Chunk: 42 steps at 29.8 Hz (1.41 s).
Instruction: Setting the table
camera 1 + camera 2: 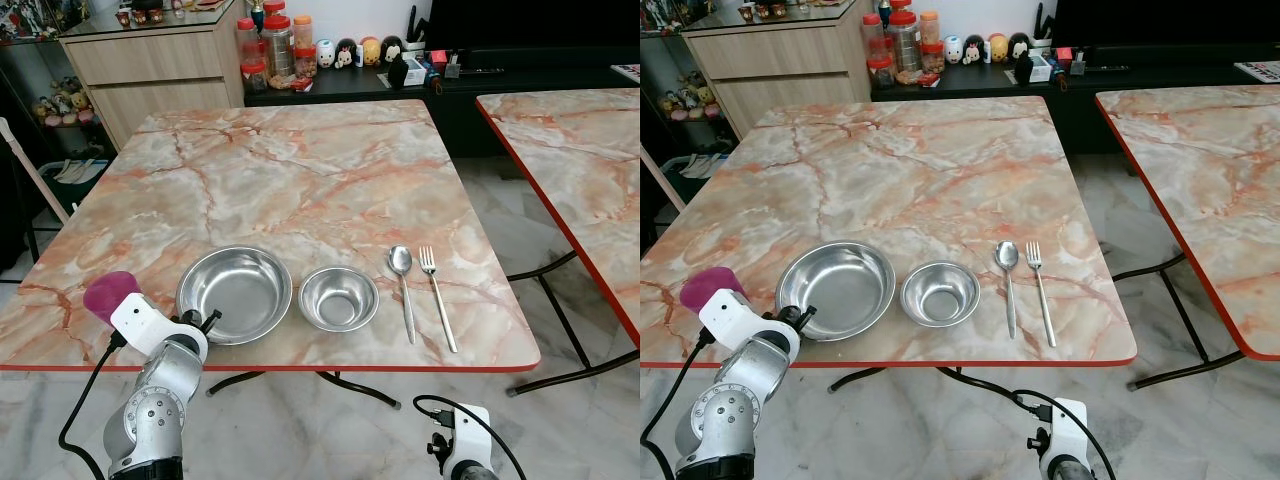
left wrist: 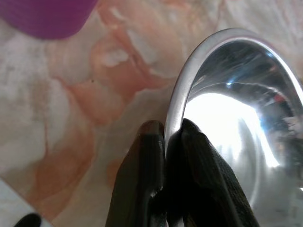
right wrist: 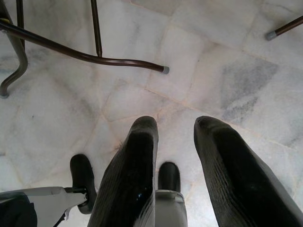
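Observation:
A large steel bowl (image 1: 236, 290) sits near the front edge of the marble table (image 1: 300, 180). My left gripper (image 2: 169, 133) is shut on its near left rim, one finger inside and one outside. To its right lie a small steel bowl (image 1: 339, 297), a spoon (image 1: 403, 283) and a fork (image 1: 437, 293), side by side. A purple cup (image 1: 108, 295) stands at the front left, just beyond my left wrist. My right gripper (image 3: 176, 125) hangs open below the table, over the floor, with nothing between its fingers.
A second marble table (image 1: 570, 170) stands to the right across a gap. Behind are a wooden cabinet (image 1: 150, 65) and a dark shelf with jars (image 1: 275, 45) and figurines. Table legs (image 3: 94, 52) cross the tiled floor beneath.

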Tool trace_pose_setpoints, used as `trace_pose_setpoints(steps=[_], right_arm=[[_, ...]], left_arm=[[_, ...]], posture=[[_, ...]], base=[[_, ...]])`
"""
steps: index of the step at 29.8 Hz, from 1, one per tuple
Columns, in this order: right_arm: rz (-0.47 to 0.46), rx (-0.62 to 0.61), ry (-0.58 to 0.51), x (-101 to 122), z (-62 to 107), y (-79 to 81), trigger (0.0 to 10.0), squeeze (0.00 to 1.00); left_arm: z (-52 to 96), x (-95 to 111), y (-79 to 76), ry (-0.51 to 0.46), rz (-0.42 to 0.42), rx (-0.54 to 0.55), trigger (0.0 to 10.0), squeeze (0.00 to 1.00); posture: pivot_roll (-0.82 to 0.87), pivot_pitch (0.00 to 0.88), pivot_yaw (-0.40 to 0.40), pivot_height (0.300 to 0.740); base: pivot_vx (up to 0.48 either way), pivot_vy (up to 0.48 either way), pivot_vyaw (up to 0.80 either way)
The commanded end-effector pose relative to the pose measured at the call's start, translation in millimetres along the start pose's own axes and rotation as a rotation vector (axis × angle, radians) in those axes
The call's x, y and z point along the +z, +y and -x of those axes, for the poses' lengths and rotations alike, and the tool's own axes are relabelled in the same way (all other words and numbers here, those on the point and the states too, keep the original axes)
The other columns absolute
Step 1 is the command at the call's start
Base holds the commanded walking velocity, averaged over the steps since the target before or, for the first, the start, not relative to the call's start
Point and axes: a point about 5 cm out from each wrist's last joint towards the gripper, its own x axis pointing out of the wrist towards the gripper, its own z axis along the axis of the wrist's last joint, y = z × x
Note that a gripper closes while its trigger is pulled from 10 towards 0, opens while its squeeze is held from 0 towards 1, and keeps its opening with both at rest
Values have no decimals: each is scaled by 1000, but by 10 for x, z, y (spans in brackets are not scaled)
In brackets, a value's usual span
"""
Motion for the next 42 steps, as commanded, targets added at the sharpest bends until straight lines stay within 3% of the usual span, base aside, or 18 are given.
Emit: trace_pose_setpoints(steps=[1, 7, 13, 15, 16, 17, 18, 21, 22, 23, 24, 27, 28, 30, 34, 42], right_arm=[[-4, -1, 0, 21, -6, 9, 10000, 0], [3, 3, -2, 34, -9, 11, 10000, 0], [11, 9, -11, 76, -18, 15, 10000, 0], [12, 10, -12, 84, -20, 12, 10000, 0], [14, 10, -13, 89, -21, 10, 10000, 0], [16, 11, -13, 93, -21, 10, 10000, 0], [17, 12, -14, 97, -22, 9, 10000, 0], [16, 16, -18, 111, -25, 11, 10000, 0], [20, 26, -25, 126, -28, 30, 10000, 0], [20, 26, -25, 126, -28, 30, 10000, 0], [23, 33, -29, 135, -29, 44, 10000, 0], [19, 40, -35, 148, -32, 62, 10000, 0], [19, 45, -42, 160, -34, 76, 10000, 0], [22, 52, -48, 173, -35, 90, 10000, 0], [18, 56, -56, 185, -36, 101, 10000, 0], [24, 49, -46, 120, -21, 54, 10000, 0]], left_arm=[[-3, -103, 20, 18, 28, 17, 0, 0], [18, -65, 15, -44, 62, -29, 0, 0], [72, 109, -286, -210, 183, -237, 0, 0], [70, 148, -376, -245, 185, -284, 0, 0], [58, 184, -457, -274, 177, -321, 3490, 0], [49, 207, -509, -293, 169, -344, 3490, 0], [35, 233, -567, -316, 150, -369, 10000, 0], [-10, 277, -719, -365, 43, -427, 10000, 0], [-44, 295, -874, -421, -120, -465, 10000, 0], [-44, 295, -874, -421, -120, -465, 10000, 0], [-52, 302, -990, -454, -206, -499, 10000, 0], [-37, 303, -1155, -511, -321, -566, 10000, 0], [-34, 274, -1247, -535, -407, -602, 10000, 0], [-38, 229, -1299, -549, -484, -629, 10000, 0], [-48, 167, -1299, -584, -574, -656, 10000, 0], [-116, 158, -1088, -641, -609, -592, 10000, 0]], posture=[[93, 16, 63, 740], [99, 14, 54, 740], [98, 0, 34, 740], [99, 0, 28, 740], [99, 0, 24, 740], [99, 0, 24, 740], [101, 0, 20, 740], [100, 0, 16, 740], [101, 0, 12, 740], [101, 0, 12, 740], [99, 0, 11, 740], [98, 0, 10, 740], [98, 0, 10, 740], [91, 0, 12, 740], [67, 0, 24, 740], [52, 0, 18, 740]], base=[[0, 0, 0], [0, 0, 0], [0, 0, 0], [0, 0, 0], [0, 0, 0], [0, 0, 0], [0, 0, 0], [0, 0, 0], [0, 0, 0], [0, 0, 0], [0, 0, 0], [0, 0, 0], [0, 0, 0], [0, 0, 0], [0, 0, 0], [0, -35, 0]])
